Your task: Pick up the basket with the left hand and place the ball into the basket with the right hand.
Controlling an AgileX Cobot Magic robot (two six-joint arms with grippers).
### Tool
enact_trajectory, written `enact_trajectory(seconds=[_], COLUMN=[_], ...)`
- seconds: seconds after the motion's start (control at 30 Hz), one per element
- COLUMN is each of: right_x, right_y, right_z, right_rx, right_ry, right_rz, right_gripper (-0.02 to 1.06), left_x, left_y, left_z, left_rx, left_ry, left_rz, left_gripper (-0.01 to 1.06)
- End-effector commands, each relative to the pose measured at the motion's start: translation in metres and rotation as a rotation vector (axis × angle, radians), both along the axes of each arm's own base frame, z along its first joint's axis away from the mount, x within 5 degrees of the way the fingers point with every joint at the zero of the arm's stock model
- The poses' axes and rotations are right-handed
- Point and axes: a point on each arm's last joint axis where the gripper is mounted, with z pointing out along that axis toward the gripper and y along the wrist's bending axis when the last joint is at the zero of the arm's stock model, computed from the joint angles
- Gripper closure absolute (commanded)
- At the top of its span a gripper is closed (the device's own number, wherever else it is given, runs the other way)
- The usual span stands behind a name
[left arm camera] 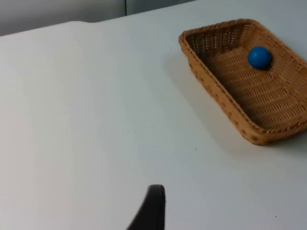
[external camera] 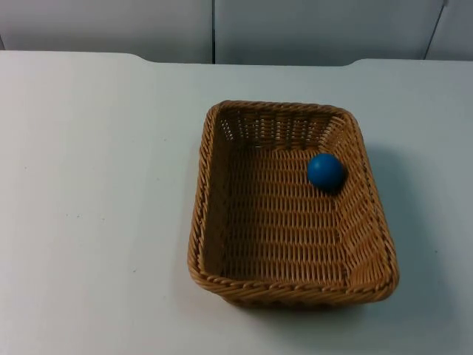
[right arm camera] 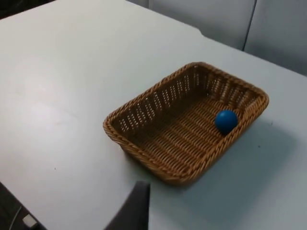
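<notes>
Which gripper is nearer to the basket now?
The right, it seems. The right gripper hangs high up, well clear of the basket; the left gripper waits farther off, with white table between it and the basket.

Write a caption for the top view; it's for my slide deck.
Blue ball resting inside the wicker basket on the white table.

Not much of the robot is seen: one slim black fingertip (left arm camera: 152, 207), curved and tapered, and a second fingertip (right arm camera: 134, 210), seen as dark grey, blade-like, smooth and unmarked.
</notes>
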Motion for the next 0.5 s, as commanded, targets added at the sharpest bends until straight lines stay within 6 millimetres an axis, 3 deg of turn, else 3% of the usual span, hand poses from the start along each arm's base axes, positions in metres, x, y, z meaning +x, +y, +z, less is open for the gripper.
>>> enact_trajectory(seconds=[0.0,0.17,0.47], right_x=[0.000,0.009,0.012], right_y=[0.000,0.006,0.004], right_z=[-0.010,-0.038,-0.039], right_rx=[0.002,0.008,0.011], right_ry=[0.029,0.095,0.083], right_rz=[-0.006,-0.034,-0.075], right_gripper=[0.13,0.13,0.13], left_x=[0.000,0.000,0.003], left_y=[0.000,0.003,0.002], left_z=[-0.002,-0.003,-0.007], left_rx=[-0.006,0.019,0.033], left_ry=[0.009,0.007,0.013], left_rz=[0.000,0.015,0.020], left_gripper=[0.24,0.24,0.24])
